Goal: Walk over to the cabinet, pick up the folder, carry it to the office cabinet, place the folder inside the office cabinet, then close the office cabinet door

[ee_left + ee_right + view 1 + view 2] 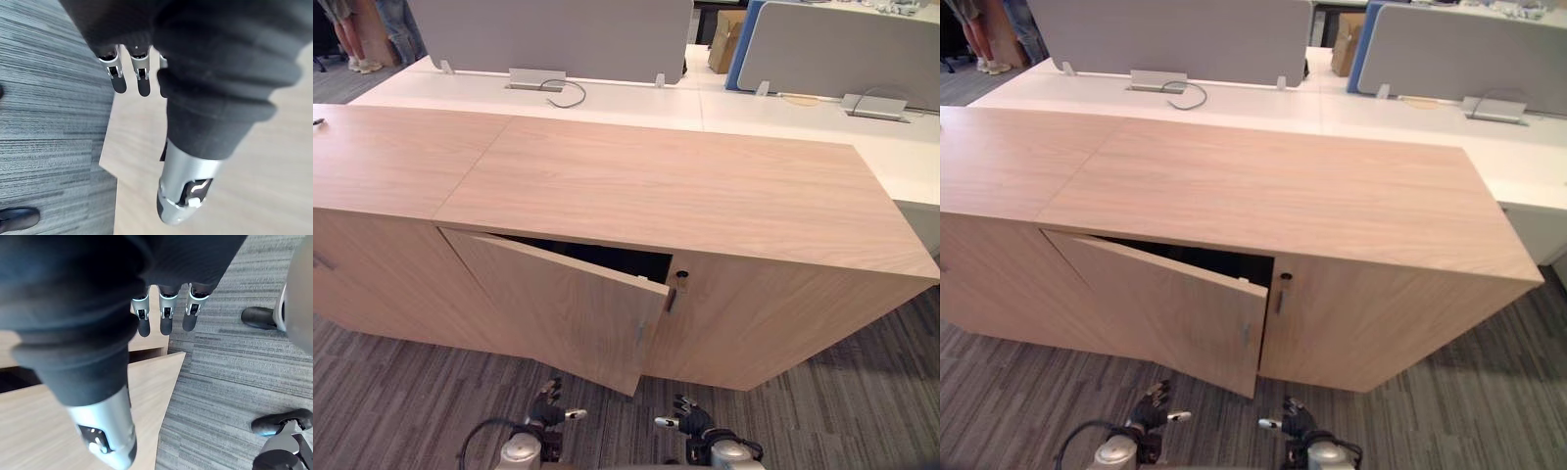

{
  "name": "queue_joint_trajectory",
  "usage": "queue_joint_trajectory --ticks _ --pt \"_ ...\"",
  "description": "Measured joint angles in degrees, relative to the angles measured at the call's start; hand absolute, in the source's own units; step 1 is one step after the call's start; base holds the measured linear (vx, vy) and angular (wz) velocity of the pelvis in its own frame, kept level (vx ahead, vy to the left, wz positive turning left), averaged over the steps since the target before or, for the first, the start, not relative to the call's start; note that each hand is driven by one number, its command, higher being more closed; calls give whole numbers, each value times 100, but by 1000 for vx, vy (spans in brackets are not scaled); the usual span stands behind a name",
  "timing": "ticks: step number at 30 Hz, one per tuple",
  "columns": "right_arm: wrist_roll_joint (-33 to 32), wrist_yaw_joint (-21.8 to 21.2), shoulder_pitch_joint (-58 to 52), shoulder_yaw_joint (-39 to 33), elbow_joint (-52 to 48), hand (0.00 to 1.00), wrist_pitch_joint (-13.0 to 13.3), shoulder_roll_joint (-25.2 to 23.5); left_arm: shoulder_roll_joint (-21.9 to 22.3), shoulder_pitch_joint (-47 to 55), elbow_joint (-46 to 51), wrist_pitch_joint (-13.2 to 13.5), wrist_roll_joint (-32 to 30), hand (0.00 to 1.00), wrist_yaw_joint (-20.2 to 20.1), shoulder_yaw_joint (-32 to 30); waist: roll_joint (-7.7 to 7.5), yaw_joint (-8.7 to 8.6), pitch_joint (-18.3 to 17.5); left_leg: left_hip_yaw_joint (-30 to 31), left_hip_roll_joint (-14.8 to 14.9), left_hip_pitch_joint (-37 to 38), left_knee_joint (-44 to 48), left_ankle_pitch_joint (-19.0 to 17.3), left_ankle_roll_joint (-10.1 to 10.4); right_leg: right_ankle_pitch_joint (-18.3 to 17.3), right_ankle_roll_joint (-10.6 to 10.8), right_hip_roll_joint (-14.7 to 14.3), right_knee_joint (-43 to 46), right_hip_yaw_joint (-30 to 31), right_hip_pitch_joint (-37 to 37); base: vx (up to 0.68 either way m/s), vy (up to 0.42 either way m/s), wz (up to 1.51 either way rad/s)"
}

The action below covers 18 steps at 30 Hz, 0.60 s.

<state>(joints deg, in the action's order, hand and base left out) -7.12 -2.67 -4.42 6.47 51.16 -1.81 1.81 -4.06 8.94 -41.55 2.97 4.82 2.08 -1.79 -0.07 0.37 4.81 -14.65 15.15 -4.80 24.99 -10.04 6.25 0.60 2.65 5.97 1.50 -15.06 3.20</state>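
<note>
A long, low cabinet [685,186] of pale wood-grain board stands on grey striped carpet [401,392]. Its flat top is bare wood. One front door [558,294], of the same pale wood, hangs partly open: it is hinged at its left side, and its free right edge, with a small metal handle [640,330], swings out toward the robot. Behind it is a narrow, dark wedge of interior [607,257]. Whether the folder lies in there cannot be told.

Just right of the gap, the neighbouring closed door panel [773,323] has a small round lock [682,276] near its top corner.

The robot's left hand [548,399] and right hand [690,419] hover low over the carpet in front of the open door, a little apart from each other, with the door's lower free corner above and between them. Each hand is empty, its silver fingers [119,73] [166,313] straight and loosely spread, its thumb held out to the side.

Behind the cabinet are white desks [636,98] with grey divider screens [548,34], a brown cardboard box [724,39], and a person's legs [352,34] at the far left.
</note>
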Motion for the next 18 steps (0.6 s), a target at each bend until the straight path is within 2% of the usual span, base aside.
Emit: queue_joint_trajectory --ticks 1,2,3,5,8,10,11,14,16,18 --pt "-3 8 24 -156 63 0 20 19 56 40 -44 28 79 0 114 -143 39 46 1 310 -188 14 -214 -82 -24 -12 19 13 76 113 -92 -22 179 -78" --pt "31 41 64 -497 208 0 112 115 163 79 -194 117 184 0 331 -447 223 89 13 873 -460 126 -787 -10 -9 -44 73 -62 237 260 -246 -54 226 -78" --pt "66 82 187 -750 471 0 187 163 172 37 -486 175 238 0 556 -779 208 97 114 909 -546 270 -826 70 60 -58 103 -43 335 407 -268 -45 138 -60" --pt "166 102 148 -838 718 0 207 313 165 8 -799 212 269 0 744 -1152 124 33 93 870 -652 353 -921 69 39 -28 157 43 259 425 -198 -21 112 -13" --pt "155 112 -26 -990 921 0 208 411 159 111 -1356 331 777 0 952 -1648 45 29 11 727 -838 630 -1432 245 -63 125 242 181 -71 480 -84 56 104 -14" --pt "158 61 -25 -1022 971 0 206 402 213 148 -1609 325 1403 0 923 -1834 47 4 -10 704 -911 802 -1720 393 -76 231 262 198 -326 482 60 83 24 1" --pt "160 49 -25 -1038 995 0 206 401 237 165 -1644 325 1497 0 898 -1886 57 10 -23 713 -918 824 -1766 413 -75 243 268 196 -372 473 88 61 6 10" --pt "158 -9 -7 -1230 1159 0 209 396 314 312 -1705 318 1863 0 586 -2023 82 37 -33 784 -922 951 -1882 440 -72 261 265 170 -539 379 291 79 -1 13" --pt "156 -72 -9 -1469 1235 0 199 376 383 392 -1756 297 2423 0 163 -2301 78 37 -43 882 -936 984 -1926 442 -75 262 264 169 -623 270 403 39 10 19" --pt "156 -138 -8 -1606 1297 0 188 357 403 418 -1768 283 2660 0 -33 -2423 72 77 -47 917 -945 983 -1994 478 -80 262 264 171 -624 234 396 4 16 13"
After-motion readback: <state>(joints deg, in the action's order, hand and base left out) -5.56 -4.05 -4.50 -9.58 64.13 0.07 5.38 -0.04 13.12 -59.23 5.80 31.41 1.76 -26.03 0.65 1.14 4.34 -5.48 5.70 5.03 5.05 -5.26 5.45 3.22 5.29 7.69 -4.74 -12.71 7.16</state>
